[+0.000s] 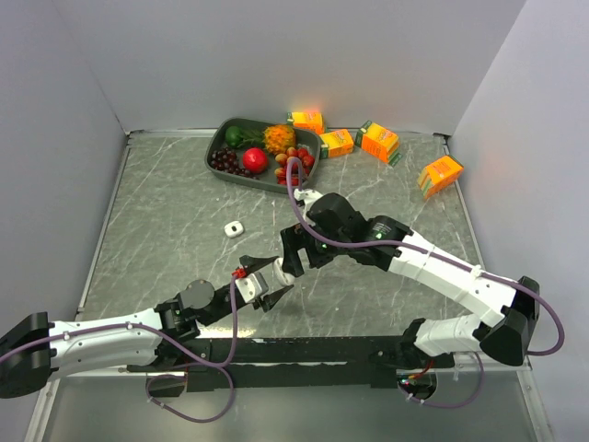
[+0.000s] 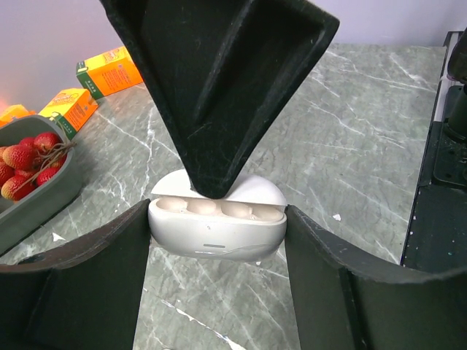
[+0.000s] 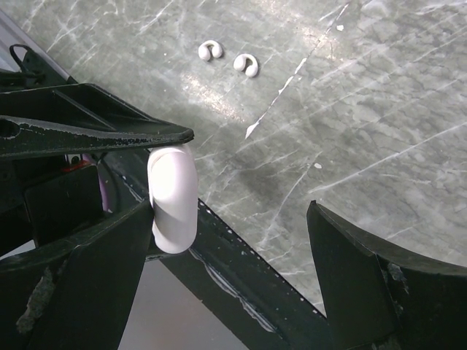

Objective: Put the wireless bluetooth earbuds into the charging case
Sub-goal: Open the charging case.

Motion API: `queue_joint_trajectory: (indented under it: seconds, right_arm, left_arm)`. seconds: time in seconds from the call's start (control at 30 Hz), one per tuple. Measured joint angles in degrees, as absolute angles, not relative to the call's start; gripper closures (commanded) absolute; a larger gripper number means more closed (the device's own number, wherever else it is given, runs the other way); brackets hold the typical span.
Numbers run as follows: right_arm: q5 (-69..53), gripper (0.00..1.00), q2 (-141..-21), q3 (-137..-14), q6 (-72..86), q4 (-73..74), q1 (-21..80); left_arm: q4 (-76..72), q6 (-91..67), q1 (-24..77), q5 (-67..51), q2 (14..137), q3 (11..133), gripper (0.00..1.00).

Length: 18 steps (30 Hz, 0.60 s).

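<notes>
My left gripper [image 2: 217, 235] is shut on the white charging case [image 2: 217, 232], gripping it by both ends well above the table. The lid is open, and its wells are empty. One black finger [image 2: 219, 109] of my right gripper comes down from above, its tip touching the case at the lid hinge. My right gripper [image 3: 232, 219] is open wide, and the case [image 3: 173, 197] rests against its left finger. Two small hooked white earbuds [image 3: 210, 49] [image 3: 246, 65] lie loose on the table. In the top view both grippers [image 1: 273, 281] [image 1: 293, 253] meet mid-table.
A second small white case [image 1: 233, 227] lies on the marble table to the left. At the back stand a grey fruit tray [image 1: 218, 147] and several orange cartons [image 1: 379, 141] [image 1: 440, 175]. A black rail [image 1: 304, 350] runs along the near edge.
</notes>
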<state>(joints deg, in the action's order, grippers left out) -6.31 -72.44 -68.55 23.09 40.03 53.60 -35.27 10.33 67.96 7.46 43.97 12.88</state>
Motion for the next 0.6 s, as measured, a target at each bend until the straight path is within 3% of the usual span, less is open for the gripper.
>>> queue_joint_trajectory:
  seconds: [0.6]
  right_arm:
    - [-5.93, 0.06, -68.2, -68.12, 23.53, 40.34, 50.96]
  left_arm:
    - [-34.81, 10.44, 68.12, 8.49, 43.33, 12.88, 0.99]
